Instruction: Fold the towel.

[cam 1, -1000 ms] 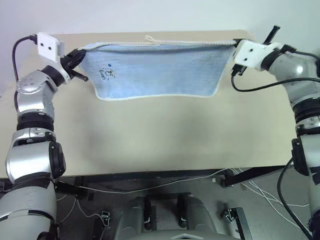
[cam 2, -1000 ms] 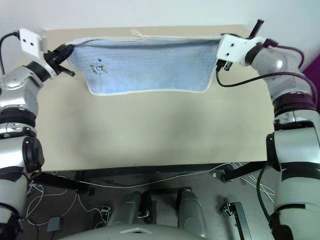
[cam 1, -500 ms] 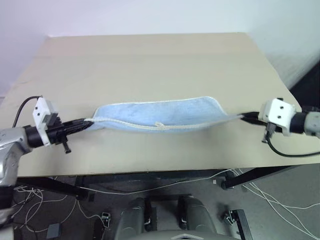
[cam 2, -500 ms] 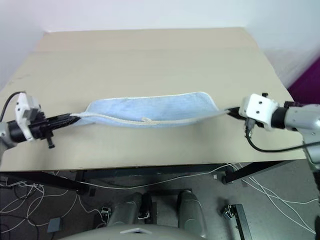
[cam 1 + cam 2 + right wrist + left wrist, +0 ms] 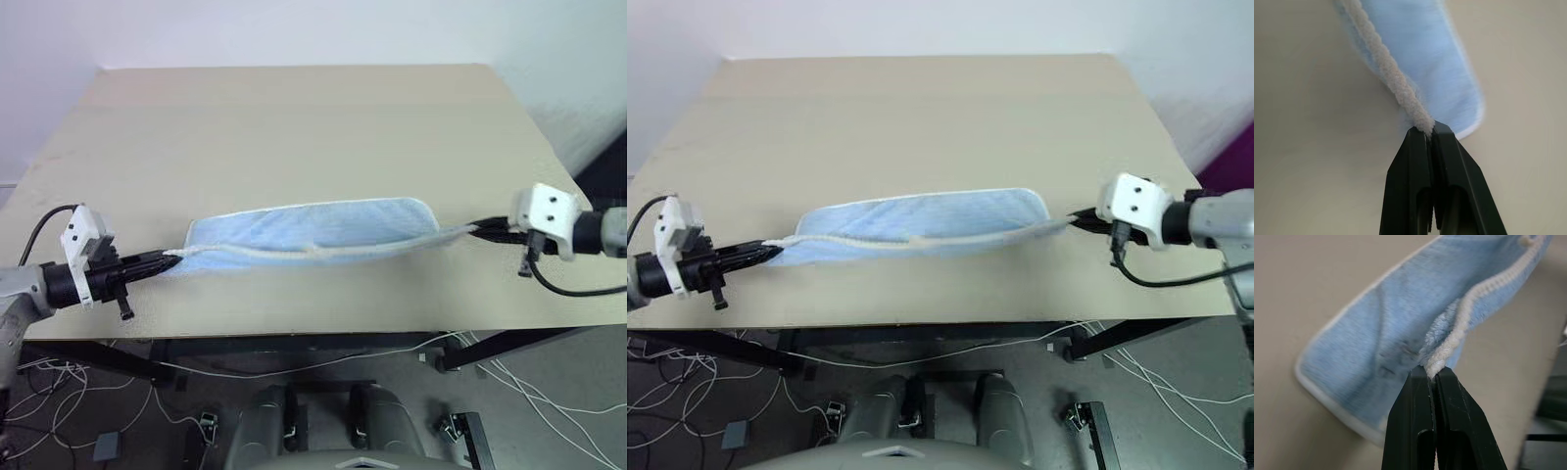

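The light blue towel [image 5: 313, 227] lies partly on the near part of the beige table [image 5: 294, 127], its white stitched edge held up along the near side. My left gripper [image 5: 168, 258] is shut on the towel's left corner, just above the table near its front edge. At the other end my right gripper [image 5: 472, 229] is shut on the right corner. In the left wrist view the black fingers [image 5: 1425, 391] pinch the white edging [image 5: 1459, 333]. The right wrist view shows the same pinch on the edging [image 5: 1396, 83] by that gripper [image 5: 1429, 133].
The table's front edge [image 5: 294, 338] runs just below the towel. Cables [image 5: 294, 367] and a dark frame lie on the floor under it. Bare table surface stretches behind the towel to the far edge.
A second ago both grippers held the towel raised and spread at the far side. They have since come back and down, laying the towel's far part on the near table. The last half second shows both grippers still moving.
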Controlling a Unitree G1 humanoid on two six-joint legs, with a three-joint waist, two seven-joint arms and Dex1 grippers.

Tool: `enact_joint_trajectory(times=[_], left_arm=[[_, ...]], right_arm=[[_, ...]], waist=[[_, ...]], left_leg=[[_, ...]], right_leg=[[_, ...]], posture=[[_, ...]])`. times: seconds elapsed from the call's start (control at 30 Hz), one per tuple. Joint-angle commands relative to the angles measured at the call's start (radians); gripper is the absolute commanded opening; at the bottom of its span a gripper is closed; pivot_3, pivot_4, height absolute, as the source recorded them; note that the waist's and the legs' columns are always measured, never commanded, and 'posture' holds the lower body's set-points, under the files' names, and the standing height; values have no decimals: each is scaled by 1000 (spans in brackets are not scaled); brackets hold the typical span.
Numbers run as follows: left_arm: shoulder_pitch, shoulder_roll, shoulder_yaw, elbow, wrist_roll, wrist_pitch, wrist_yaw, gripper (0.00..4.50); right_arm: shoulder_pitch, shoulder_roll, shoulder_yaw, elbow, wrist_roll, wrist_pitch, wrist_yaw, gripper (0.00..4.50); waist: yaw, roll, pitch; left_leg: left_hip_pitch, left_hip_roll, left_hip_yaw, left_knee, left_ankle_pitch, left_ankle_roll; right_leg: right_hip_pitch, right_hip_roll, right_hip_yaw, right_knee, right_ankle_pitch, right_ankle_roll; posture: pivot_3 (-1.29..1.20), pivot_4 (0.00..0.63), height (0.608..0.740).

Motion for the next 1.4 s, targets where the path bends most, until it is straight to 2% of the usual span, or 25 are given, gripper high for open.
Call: enact_joint_trajectory(times=[0.03, 0.4, 0.63, 0.73, 0.8, 0.97, 1.1, 1.23, 1.4], left_arm=[[-100, -27, -65, 141, 115, -103, 65, 0], [-366, -136, -206, 491, 293, -311, 130, 0], [-433, -169, -237, 603, 334, -362, 129, 0], [-436, -175, -225, 607, 315, -333, 116, 649], [-432, -174, -222, 600, 309, -328, 105, 1281], [-437, -160, -199, 632, 322, -337, 150, 3063], [-467, -169, -165, 690, 346, -396, 290, 4442], [-450, -192, -89, 654, 271, -374, 330, 4480], [-362, -217, -37, 521, 238, -382, 377, 4480]], right_arm=[[-126, 59, 68, 146, -102, -74, -47, 28], [-443, 262, 202, 646, -302, -305, -185, 28], [-526, 318, 218, 810, -344, -379, -214, 28], [-543, 325, 209, 844, -349, -382, -231, 681], [-549, 325, 207, 857, -353, -388, -237, 1320], [-543, 299, 191, 863, -354, -395, -278, 3054], [-515, 275, 164, 814, -356, -400, -362, 4412], [-408, 263, 81, 634, -287, -320, -405, 4465], [-117, 343, -79, 166, -119, 61, -485, 4465]], waist=[[-1, 0, 0], [-5, 0, 0], [-6, -1, 0], [-7, -1, 0], [-6, -1, 0], [-7, -1, 0], [-5, -1, 0], [-5, -1, 0], [-2, -1, 0]], left_leg=[[0, 0, 1, 0, 0, 0], [-1, 0, 6, 1, 2, 3], [-1, 0, 8, 1, 3, 3], [-1, 0, 8, 1, 3, 3], [-1, 0, 8, 1, 3, 3], [-1, 0, 8, 1, 3, 3], [-1, 0, 8, 1, 3, 3], [-1, 0, 6, 1, 3, 3], [0, 0, 5, 1, 3, 3]], right_leg=[[1, 0, 0, 0, 0, 0], [1, 3, 1, 2, 2, 5], [1, 4, 1, 2, 2, 5], [1, 4, 1, 2, 2, 5], [1, 4, 1, 2, 2, 5], [1, 4, 1, 2, 2, 5], [1, 3, 1, 2, 2, 5], [2, 3, 1, 2, 2, 5], [3, 3, 1, 3, 2, 5]], posture=[[0, 150, 740], [0, 150, 740], [0, 150, 740], [0, 150, 740], [0, 150, 740], [0, 150, 740], [0, 150, 740], [0, 150, 740], [0, 150, 740]])
